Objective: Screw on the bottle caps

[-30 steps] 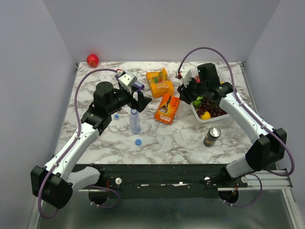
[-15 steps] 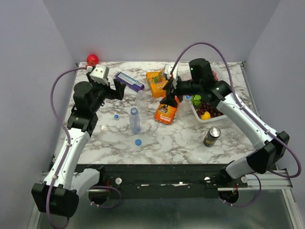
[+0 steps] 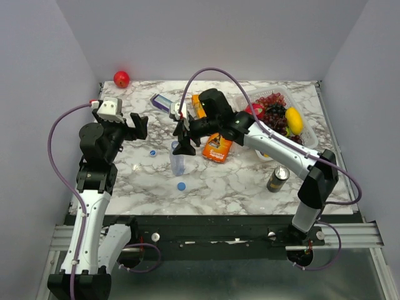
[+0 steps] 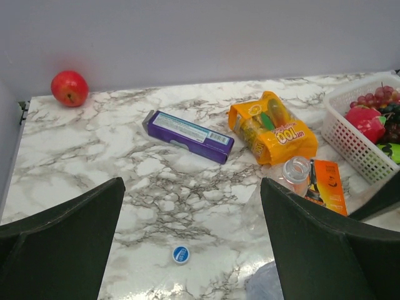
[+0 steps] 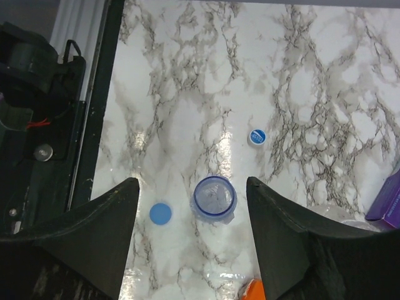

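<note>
Swung over from the basket (image 4: pixel 347 134), the right claw (image 5: pixel 192 182) hangs spread and empty above the standing bottle (image 5: pixel 214 198). The left claw (image 4: pixel 190 182), wide and empty, has drawn back. The caps (image 5: pixel 160 213) lie loose nearby, so capping seems yet to begin.

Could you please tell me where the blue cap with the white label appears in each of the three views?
Top external: the labelled blue cap lies left of centre, just left of the upright bottle.
Left wrist: the cap sits low, slightly left of centre.
Right wrist: the cap is right of centre, above the bottle.
Shared landmark: the purple box, mid-picture for the left wrist, at the right edge for the right wrist.
</note>
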